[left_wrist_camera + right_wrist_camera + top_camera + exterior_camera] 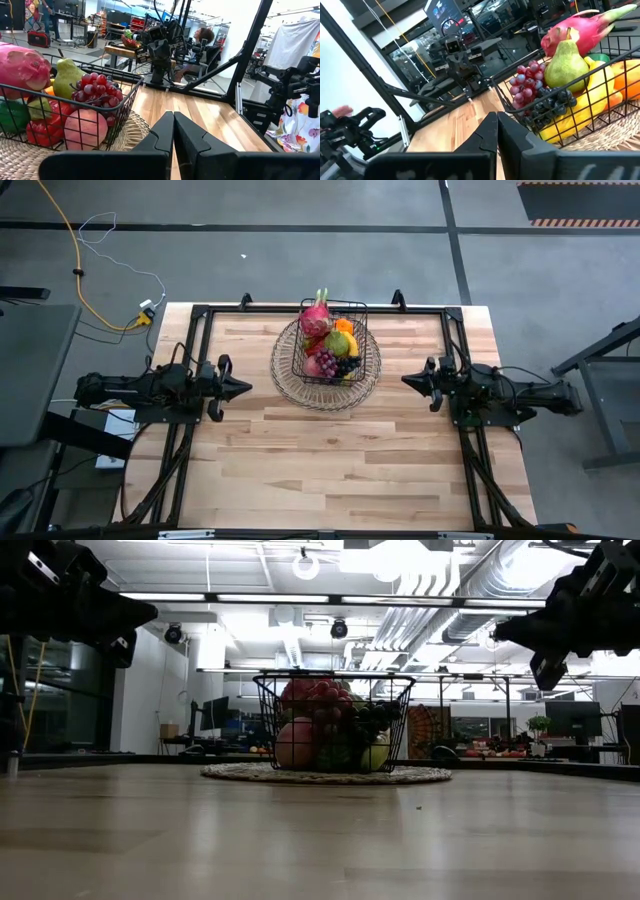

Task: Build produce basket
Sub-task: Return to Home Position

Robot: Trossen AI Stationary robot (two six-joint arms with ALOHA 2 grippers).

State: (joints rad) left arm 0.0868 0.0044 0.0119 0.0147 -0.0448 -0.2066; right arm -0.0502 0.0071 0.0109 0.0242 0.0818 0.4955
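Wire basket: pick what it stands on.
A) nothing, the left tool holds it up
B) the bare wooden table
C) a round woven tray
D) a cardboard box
C: the wire basket sits on the round woven tray, while the left tool and right tool hang shut, clear of it.
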